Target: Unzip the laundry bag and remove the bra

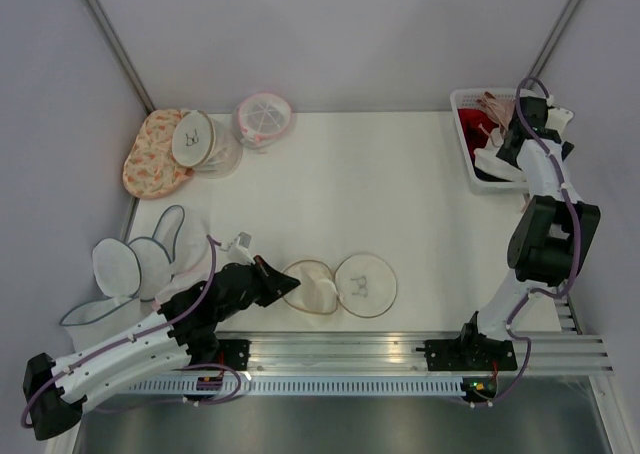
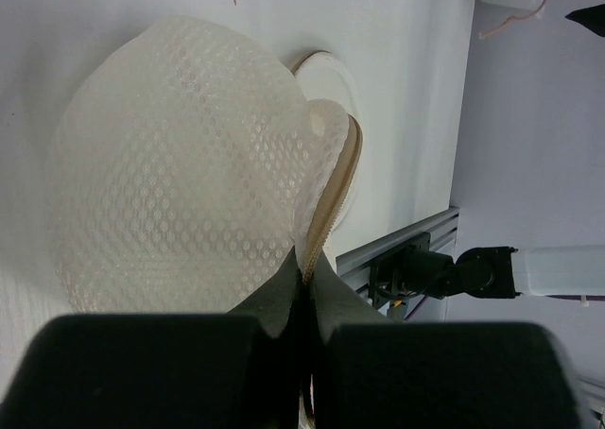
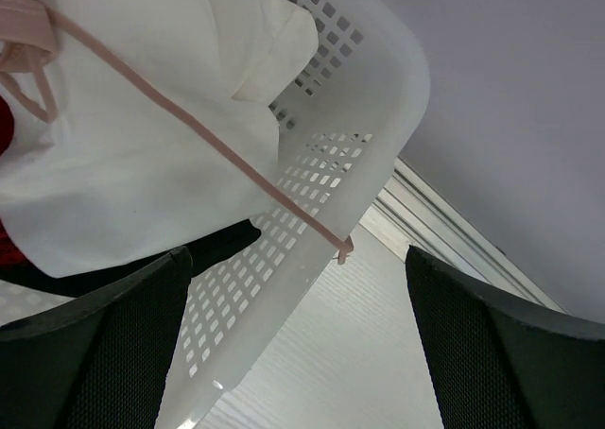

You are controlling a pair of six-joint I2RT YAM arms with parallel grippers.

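Unzipped round cream-white mesh laundry bag [image 1: 365,286], splayed at the front of the white table [image 1: 400,174], was clenched by the left gripper [image 1: 288,283]. Pale pinkish bra [image 1: 492,104] was lodged in the white perforated basket [image 3: 350,164]. The right gripper [image 3: 298,353] was released above it. Task judged nearly complete.

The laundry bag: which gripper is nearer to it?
Left. The left gripper holds the laundry bag by its rim; the right gripper hangs open over the far white basket.
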